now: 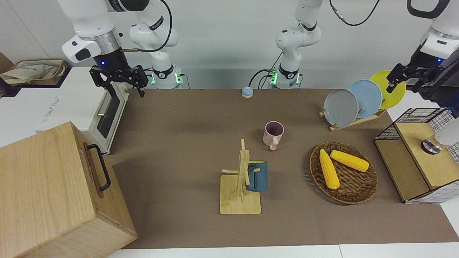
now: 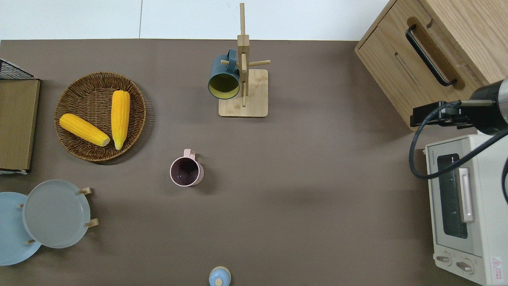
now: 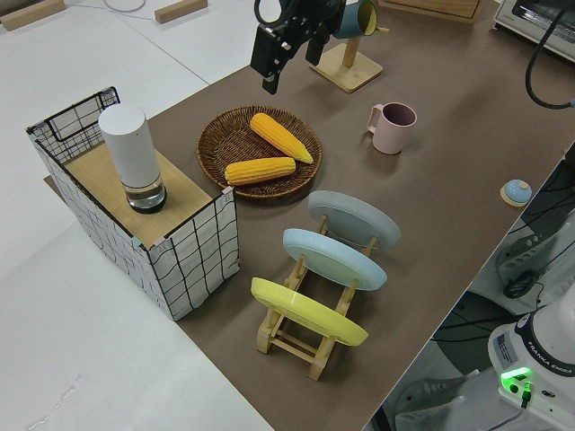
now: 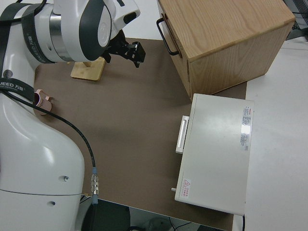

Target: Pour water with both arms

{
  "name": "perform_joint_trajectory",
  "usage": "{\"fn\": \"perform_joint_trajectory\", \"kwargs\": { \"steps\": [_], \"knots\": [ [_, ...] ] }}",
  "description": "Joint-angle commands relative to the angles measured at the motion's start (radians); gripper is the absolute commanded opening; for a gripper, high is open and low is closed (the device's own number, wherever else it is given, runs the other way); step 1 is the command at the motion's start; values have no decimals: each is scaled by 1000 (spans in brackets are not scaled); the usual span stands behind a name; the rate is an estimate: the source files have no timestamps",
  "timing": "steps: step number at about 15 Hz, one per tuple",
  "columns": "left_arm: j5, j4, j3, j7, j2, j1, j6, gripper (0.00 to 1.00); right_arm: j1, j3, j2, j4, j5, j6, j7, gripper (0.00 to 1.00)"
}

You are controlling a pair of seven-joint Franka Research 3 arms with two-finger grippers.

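Right gripper [image 1: 118,83] up by toaster oven [image 2: 468,206], fingers spread, empty. Left gripper [image 1: 403,76] raised, open too. Pink mug [image 1: 273,134] upright mid-table.

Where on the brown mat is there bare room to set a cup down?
Widest bare stretch: between the pink mug, the mug tree and the toaster oven. Crowded at the left arm's end: corn basket, plate rack, wire crate.

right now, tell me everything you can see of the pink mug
The pink mug stands upright on the brown mat near the table's middle, apart from everything else. It looks like matte ceramic or plastic, pale pink outside, darker purple-brown inside, and seems empty. Its one loop handle points away from the robots. It is nearer to the robots than the mug rack. No claw touches it.
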Motion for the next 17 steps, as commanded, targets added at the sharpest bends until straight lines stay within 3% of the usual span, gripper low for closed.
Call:
{"fn": "perform_joint_trajectory", "kwargs": {
  "steps": [1,5,10,17],
  "knots": [
    [72,-13,11,-92,-12,-155,-57,1000,-13,7,-2,1,9,-6,-21,994],
    [94,-17,14,-99,-16,-276,-75,1000,-13,7,-2,1,9,-6,-21,994],
    [83,-27,11,-106,-21,-367,-98,1000,-13,7,-2,1,11,-6,-21,994],
    [49,-23,-3,-105,-21,-373,-136,1000,-13,7,-2,1,9,-6,-21,994]
  ]
}}
